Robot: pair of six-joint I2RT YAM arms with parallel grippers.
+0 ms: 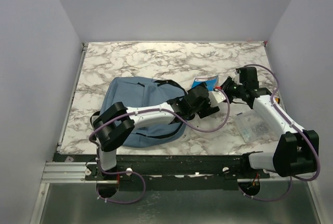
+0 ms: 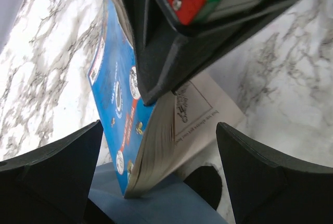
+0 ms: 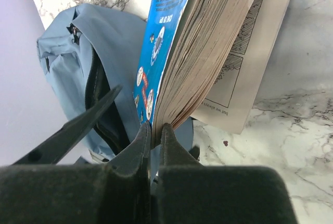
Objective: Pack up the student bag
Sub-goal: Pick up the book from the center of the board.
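The dusty-blue student bag [image 1: 140, 109] lies flat at the left-middle of the marble table [image 1: 156, 57]; in the right wrist view the student bag [image 3: 67, 52] shows a dark open zipper slot. A thick book [image 1: 204, 83] with a blue cover and a loose printed page hangs tilted just right of the bag. My right gripper [image 3: 154, 130] is shut on the book [image 3: 208, 41] at its lower corner. My left gripper [image 2: 158, 146] stands open on either side of the book [image 2: 119, 94], with bag fabric under the book's bottom corner. In the top view the left gripper [image 1: 207, 107] sits just left of the right gripper [image 1: 225, 86].
A clear plastic packet [image 1: 253, 125] lies on the table near the right arm. Grey walls close in the table on the left, back and right. The left arm stretches across the bag's lower half.
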